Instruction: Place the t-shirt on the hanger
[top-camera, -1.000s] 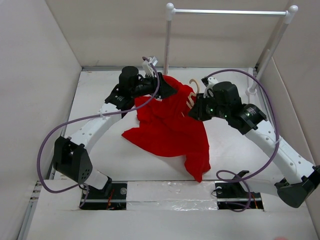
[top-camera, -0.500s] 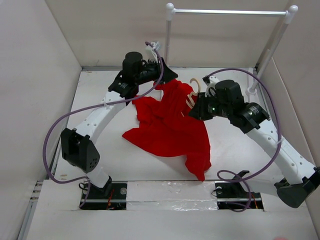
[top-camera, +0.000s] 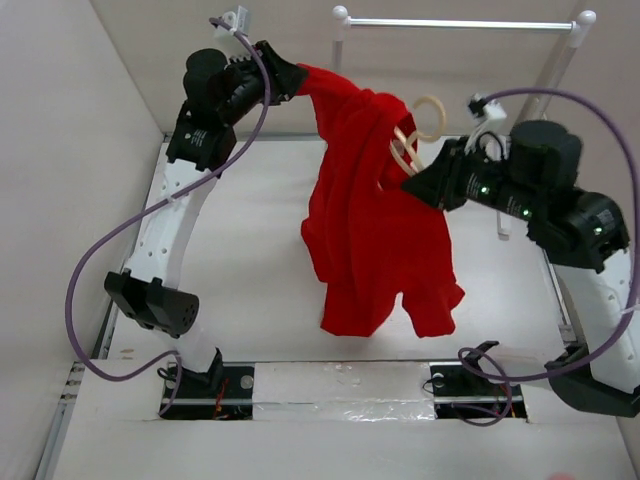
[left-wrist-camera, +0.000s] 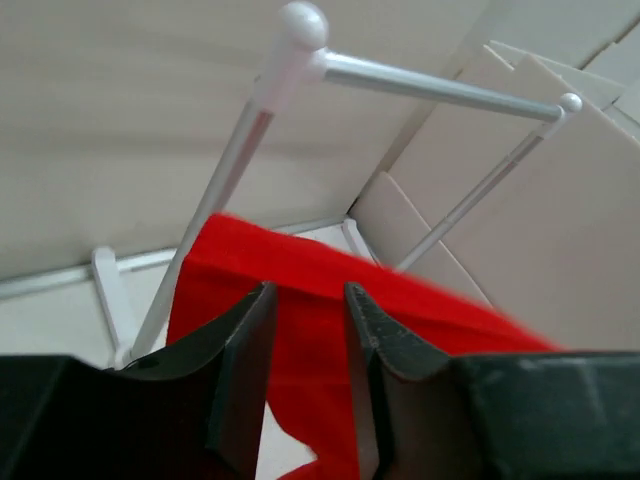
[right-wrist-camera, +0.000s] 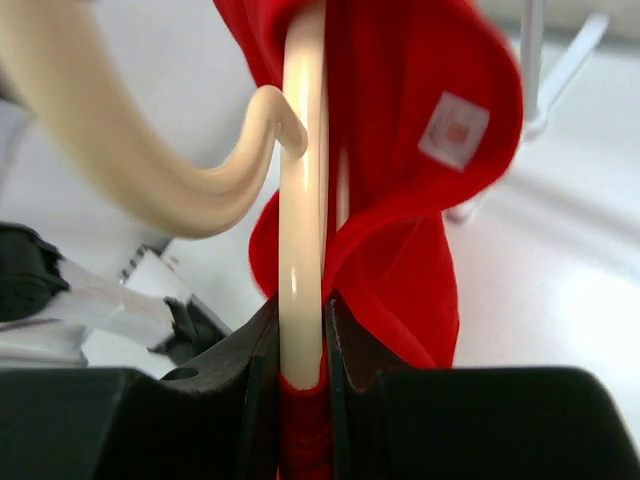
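The red t-shirt (top-camera: 370, 230) hangs in the air between both arms, its lower hem well above the table. My left gripper (top-camera: 293, 80) is raised high at the back left and partly open at the shirt's upper edge; in the left wrist view (left-wrist-camera: 305, 300) red cloth (left-wrist-camera: 300, 270) runs between the fingers. My right gripper (top-camera: 418, 182) is shut on the beige hanger (top-camera: 405, 150) with shirt cloth around it. In the right wrist view the hanger bar (right-wrist-camera: 303, 200) stands between the jaws (right-wrist-camera: 303, 345), its hook (right-wrist-camera: 150, 170) to the left, and the shirt's collar with a white label (right-wrist-camera: 453, 130) is draped over it.
The white metal rail (top-camera: 460, 22) on two posts stands at the back right, just behind the lifted shirt and hanger; it also shows in the left wrist view (left-wrist-camera: 430, 88). White walls (top-camera: 60, 150) enclose the table on the left, back and right.
Both arms have risen sharply. The t-shirt has gone from lying mostly on the table to hanging in the air, and the hanger has moved right, towards the rail.
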